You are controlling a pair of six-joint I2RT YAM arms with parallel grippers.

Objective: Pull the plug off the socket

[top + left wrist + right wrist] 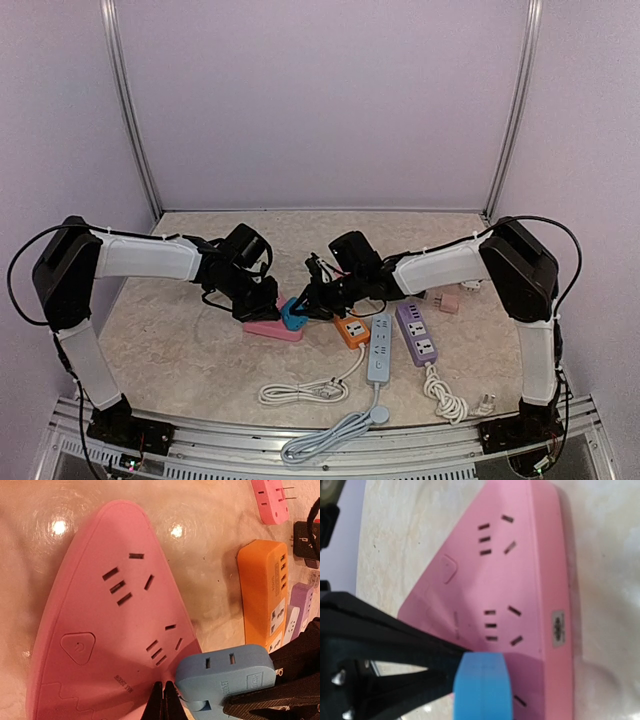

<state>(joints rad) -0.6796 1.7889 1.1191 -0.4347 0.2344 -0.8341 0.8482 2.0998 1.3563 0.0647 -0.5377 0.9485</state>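
Observation:
A pink triangular socket (268,329) (100,620) (520,570) lies flat on the table between the two arms. A blue plug (293,316) (225,677) (482,687) stands over its right-hand corner, and its pins are hidden. My right gripper (306,304) (457,672) is shut on the blue plug, and its black fingers (280,692) clamp the plug's sides. My left gripper (262,308) (164,695) is shut with nothing in it, and its tips rest on the pink socket's top face just beside the plug.
To the right of the socket lie an orange power strip (351,330) (262,595), a light blue strip (380,348) and a purple strip (417,333). A small pink adapter (448,302) (272,500) lies farther back. Coiled white cables (300,390) lie near the front edge.

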